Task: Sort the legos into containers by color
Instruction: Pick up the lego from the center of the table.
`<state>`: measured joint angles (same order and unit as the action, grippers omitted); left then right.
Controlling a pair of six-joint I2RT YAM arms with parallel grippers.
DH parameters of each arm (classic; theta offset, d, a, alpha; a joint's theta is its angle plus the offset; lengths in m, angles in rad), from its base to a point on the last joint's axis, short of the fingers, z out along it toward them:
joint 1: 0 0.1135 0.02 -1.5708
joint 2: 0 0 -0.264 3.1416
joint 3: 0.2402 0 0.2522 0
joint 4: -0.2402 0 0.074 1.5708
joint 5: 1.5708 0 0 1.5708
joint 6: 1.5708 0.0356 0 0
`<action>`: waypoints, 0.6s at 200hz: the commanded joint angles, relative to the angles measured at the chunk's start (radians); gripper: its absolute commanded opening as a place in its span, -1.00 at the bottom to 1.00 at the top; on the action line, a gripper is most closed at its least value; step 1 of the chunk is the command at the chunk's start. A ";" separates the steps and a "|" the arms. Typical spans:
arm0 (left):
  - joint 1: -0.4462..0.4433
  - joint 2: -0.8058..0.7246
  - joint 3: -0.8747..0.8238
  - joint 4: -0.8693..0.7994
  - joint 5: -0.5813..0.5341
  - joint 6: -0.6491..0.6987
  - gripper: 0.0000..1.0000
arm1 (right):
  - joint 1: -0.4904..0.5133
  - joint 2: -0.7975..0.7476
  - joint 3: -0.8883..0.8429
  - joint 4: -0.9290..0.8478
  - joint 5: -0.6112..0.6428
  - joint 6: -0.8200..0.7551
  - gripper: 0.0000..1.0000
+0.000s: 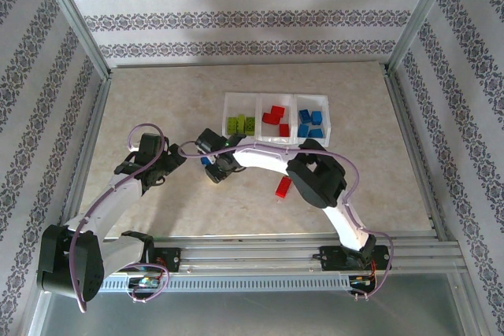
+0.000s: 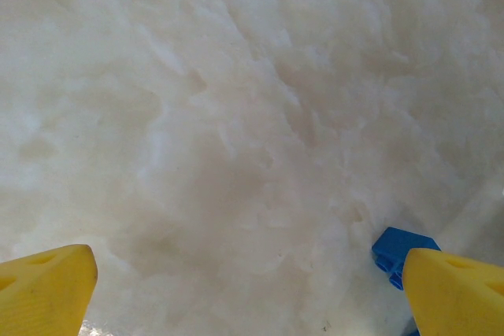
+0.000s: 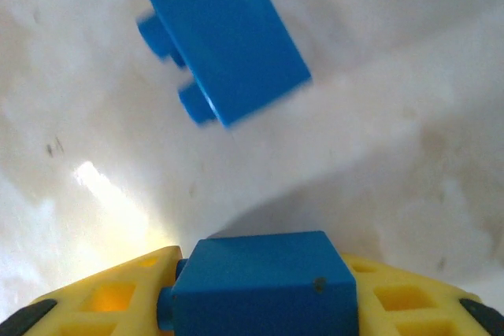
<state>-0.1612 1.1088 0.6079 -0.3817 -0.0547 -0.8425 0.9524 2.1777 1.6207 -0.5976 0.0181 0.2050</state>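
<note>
Your right tool (image 3: 256, 316) clamped blue brick (image 3: 260, 277) near table (image 1: 157, 100) centre; second blue brick (image 3: 224, 37) lay loose just beyond. Your left tool (image 2: 252, 289) stood wide open.

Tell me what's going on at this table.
The right gripper has its jaws clamped on a small blue studded plastic brick, with another blue brick lying on the table just ahead. The left gripper hangs open above the table. The white three-compartment plastic tray holds green bricks, red bricks and blue bricks in separate compartments; a lone red brick lies on the table.
</note>
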 commanded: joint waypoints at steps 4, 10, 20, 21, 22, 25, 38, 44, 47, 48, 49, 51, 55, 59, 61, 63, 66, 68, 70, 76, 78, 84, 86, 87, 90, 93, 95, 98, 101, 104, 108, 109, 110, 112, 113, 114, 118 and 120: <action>0.017 -0.024 -0.010 -0.029 0.002 0.005 0.99 | -0.019 -0.091 -0.061 -0.056 0.032 0.050 -0.41; 0.017 -0.024 -0.010 -0.031 0.003 0.005 0.99 | -0.026 -0.111 -0.076 -0.056 0.035 0.056 -0.42; 0.017 -0.028 -0.010 -0.032 0.001 0.005 0.99 | -0.039 -0.144 -0.102 -0.054 0.047 0.067 -0.43; 0.017 -0.029 -0.010 -0.032 0.001 0.006 0.99 | -0.040 -0.148 -0.105 -0.054 0.048 0.067 -0.43; 0.017 -0.029 -0.010 -0.032 0.001 0.006 0.99 | -0.041 -0.151 -0.108 -0.054 0.049 0.068 -0.43; 0.017 -0.030 -0.010 -0.032 0.001 0.005 0.99 | -0.046 -0.162 -0.115 -0.054 0.054 0.071 -0.44; 0.017 -0.034 -0.010 -0.035 -0.001 0.005 0.99 | -0.064 -0.215 -0.150 -0.054 0.072 0.082 -0.45; 0.018 -0.036 -0.012 -0.037 0.000 0.005 0.99 | -0.075 -0.242 -0.165 -0.054 0.080 0.086 -0.45; 0.019 -0.037 -0.011 -0.037 0.000 0.006 0.99 | -0.080 -0.255 -0.176 -0.053 0.083 0.088 -0.45; 0.019 -0.037 -0.011 -0.037 -0.001 0.006 0.99 | -0.082 -0.260 -0.177 -0.053 0.086 0.088 -0.45; 0.019 -0.037 -0.011 -0.037 -0.002 0.005 0.99 | -0.083 -0.264 -0.180 -0.053 0.087 0.088 -0.45; 0.019 -0.037 -0.011 -0.037 -0.001 0.006 0.99 | -0.087 -0.274 -0.186 -0.052 0.090 0.089 -0.45; 0.019 -0.039 -0.013 -0.037 -0.002 0.005 0.99 | -0.094 -0.292 -0.197 -0.051 0.095 0.090 -0.45; 0.019 -0.041 -0.013 -0.037 -0.002 0.006 0.99 | -0.103 -0.310 -0.207 -0.050 0.100 0.092 -0.45; 0.019 -0.041 -0.013 -0.037 -0.002 0.006 0.99 | -0.107 -0.320 -0.213 -0.049 0.104 0.093 -0.45; 0.019 -0.040 -0.014 -0.036 -0.002 0.005 0.99 | -0.111 -0.329 -0.218 -0.048 0.107 0.094 -0.45; 0.019 -0.040 -0.014 -0.037 -0.002 0.005 0.99 | -0.118 -0.343 -0.225 -0.048 0.112 0.095 -0.45; 0.019 -0.040 -0.015 -0.036 -0.002 0.004 0.99 | -0.123 -0.352 -0.230 -0.047 0.114 0.096 -0.45; 0.019 -0.040 -0.014 -0.036 -0.001 0.004 0.99 | -0.127 -0.361 -0.234 -0.047 0.116 0.097 -0.45; 0.019 -0.040 -0.014 -0.035 -0.001 0.004 0.99 | -0.145 -0.388 -0.247 -0.046 0.122 0.098 -0.45; 0.019 -0.040 -0.015 -0.034 -0.001 0.004 0.99 | -0.151 -0.397 -0.251 -0.046 0.124 0.099 -0.45; 0.019 -0.041 -0.014 -0.033 0.001 0.005 0.99 | -0.170 -0.423 -0.263 -0.044 0.129 0.100 -0.45; 0.019 -0.041 -0.014 -0.033 0.001 0.003 0.99 | -0.176 -0.431 -0.266 -0.044 0.131 0.101 -0.45; 0.019 -0.041 -0.015 -0.033 0.001 0.002 0.99 | -0.176 -0.431 -0.266 -0.044 0.131 0.101 -0.45; 0.019 -0.039 -0.014 -0.032 0.002 0.004 0.99 | -0.190 -0.448 -0.273 -0.042 0.133 0.103 -0.45; 0.019 -0.039 -0.014 -0.031 0.003 0.003 0.99 | -0.197 -0.454 -0.277 -0.042 0.134 0.103 -0.45; 0.019 -0.039 -0.013 -0.031 0.003 0.003 0.99 | -0.204 -0.462 -0.280 -0.041 0.135 0.104 -0.45; 0.019 -0.039 -0.014 -0.030 0.004 0.003 0.99 | -0.216 -0.473 -0.285 -0.041 0.138 0.105 -0.45; 0.020 -0.038 -0.013 -0.029 0.004 0.003 0.99 | -0.227 -0.484 -0.289 -0.039 0.140 0.105 -0.45; 0.019 -0.037 -0.013 -0.029 0.004 0.003 0.99 | -0.239 -0.493 -0.292 -0.040 0.142 0.105 -0.45; 0.019 -0.037 -0.013 -0.029 0.006 0.003 0.99 | -0.255 -0.505 -0.296 -0.041 0.147 0.103 -0.45; 0.019 -0.037 -0.013 -0.029 0.006 0.002 0.99 | -0.259 -0.507 -0.296 -0.041 0.147 0.103 -0.45; 0.019 -0.038 -0.013 -0.028 0.006 0.004 0.99 | -0.261 -0.510 -0.297 -0.041 0.148 0.103 -0.45; 0.019 -0.037 -0.013 -0.028 0.005 0.003 0.99 | -0.266 -0.515 -0.299 -0.041 0.151 0.103 -0.45; 0.019 -0.037 -0.014 -0.028 0.005 0.003 0.99 | -0.275 -0.517 -0.299 -0.042 0.152 0.103 -0.45; 0.019 -0.037 -0.013 -0.028 0.006 0.003 0.99 | -0.279 -0.520 -0.300 -0.042 0.154 0.103 -0.45; 0.019 -0.037 -0.013 -0.028 0.007 0.004 0.99 | -0.297 -0.528 -0.302 -0.042 0.158 0.103 -0.45; 0.020 -0.037 -0.013 -0.028 0.006 0.003 0.99 | -0.306 -0.533 -0.304 -0.042 0.161 0.102 -0.45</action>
<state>-0.1551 1.0840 0.6029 -0.3878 -0.0525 -0.8425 0.7212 1.7020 1.3472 -0.6327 0.1230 0.2897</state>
